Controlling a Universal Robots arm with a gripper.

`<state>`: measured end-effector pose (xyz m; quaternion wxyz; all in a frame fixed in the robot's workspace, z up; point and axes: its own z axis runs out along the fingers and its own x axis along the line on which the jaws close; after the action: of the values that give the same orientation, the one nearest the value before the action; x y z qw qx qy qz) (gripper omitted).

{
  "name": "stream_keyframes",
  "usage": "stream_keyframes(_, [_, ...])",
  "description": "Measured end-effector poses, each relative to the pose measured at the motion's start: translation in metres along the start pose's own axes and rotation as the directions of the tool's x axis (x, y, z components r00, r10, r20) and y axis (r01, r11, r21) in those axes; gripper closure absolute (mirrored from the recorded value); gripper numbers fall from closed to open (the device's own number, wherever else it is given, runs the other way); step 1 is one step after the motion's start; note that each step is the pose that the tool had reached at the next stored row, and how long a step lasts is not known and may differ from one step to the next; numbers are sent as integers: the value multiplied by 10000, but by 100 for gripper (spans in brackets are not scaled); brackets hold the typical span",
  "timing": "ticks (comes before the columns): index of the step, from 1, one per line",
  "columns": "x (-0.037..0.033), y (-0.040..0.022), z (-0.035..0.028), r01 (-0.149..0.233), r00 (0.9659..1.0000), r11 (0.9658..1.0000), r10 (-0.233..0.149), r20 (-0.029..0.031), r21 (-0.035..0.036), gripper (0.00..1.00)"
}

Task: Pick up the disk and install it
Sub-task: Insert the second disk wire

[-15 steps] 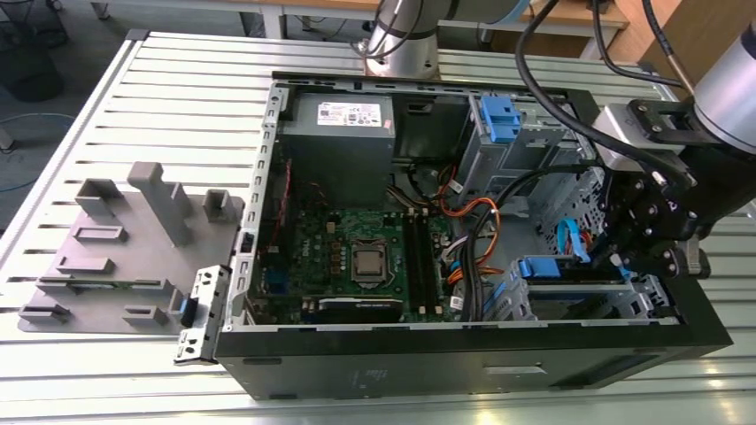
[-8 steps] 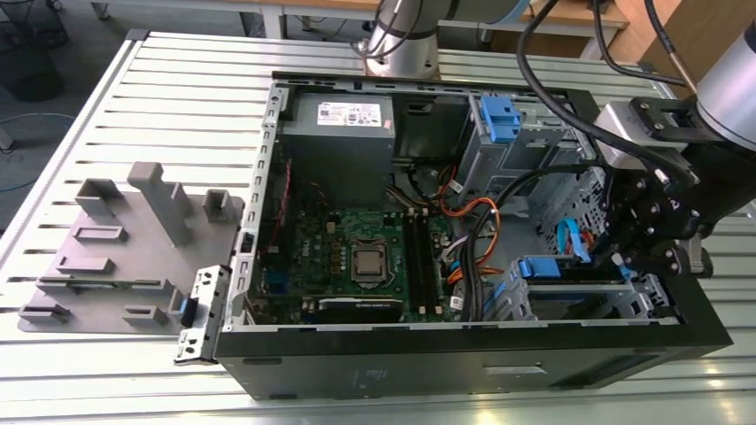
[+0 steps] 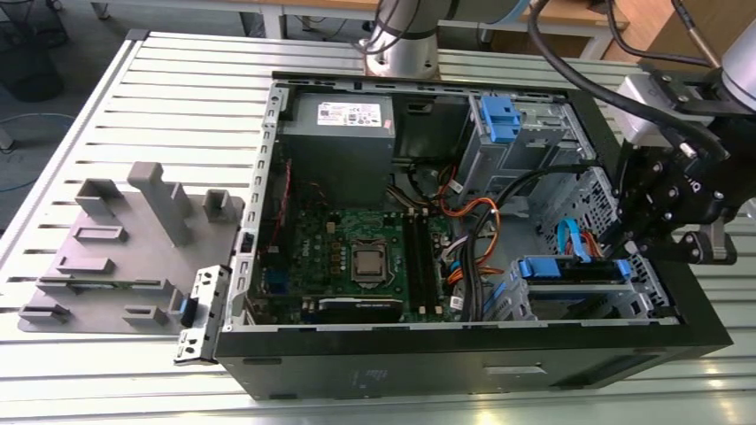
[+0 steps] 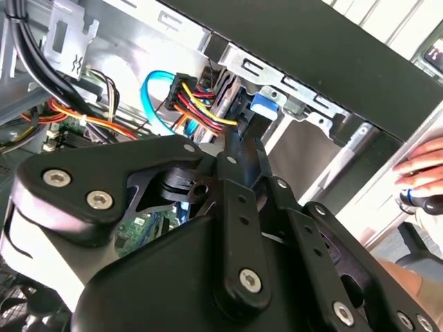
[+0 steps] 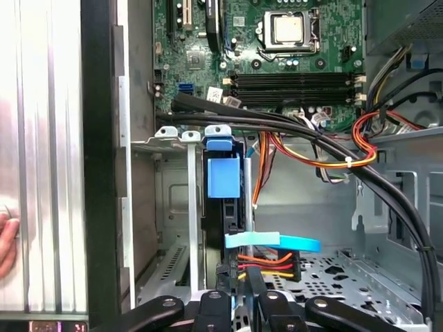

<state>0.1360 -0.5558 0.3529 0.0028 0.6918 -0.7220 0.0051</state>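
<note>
Subject: the disk (image 5: pixel 223 176). It stands on edge in the drive cage (image 5: pixel 173 207), at the near corner of the computer case (image 3: pixel 473 363) on the exterior view's right. In the exterior view its blue carrier (image 3: pixel 567 270) shows at the top of that cage.

Governing relation: the disk lies directly ahead of the gripper (image 5: pixel 243 280). Its long axis runs straight away from the gripper towards the motherboard (image 5: pixel 291 62), in line with the tool. The blue tab at the disk's far end points to the board, and the near end sits at the gripper's tips.

Gripper state: the jaws stand drawn close together at the disk's near edge. I judge this no hold on the disk, though the contact faces are hidden behind the linkage in both wrist views.

Arm pose: the wrist hangs over the case wall on the exterior view's right, and the gripper (image 3: pixel 638 257) reaches inward and a little downward into the cage. The arm's base stands at the far edge of the slatted table (image 3: pixel 177 71).

Other items: a second blue carrier (image 3: pixel 498 119) sits in the far bay, well apart. Cable bundles (image 5: pixel 332 155) cross just beside the cage.
</note>
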Motion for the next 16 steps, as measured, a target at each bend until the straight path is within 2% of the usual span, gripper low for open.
stream_keyframes(2, [1, 0, -30, 0, 10000, 10000, 0, -1, 0, 76])
stream_keyframes(6, [0, 0, -32, 1, 10000, 10000, -1, 3, 0, 76])
stream_keyframes(12, [3, 60, -30, 0, 10000, 10000, 0, 3, 37, 76])
stream_keyframes(16, [3, 63, -43, 1, 10000, 10000, -1, -1, 39, 76])
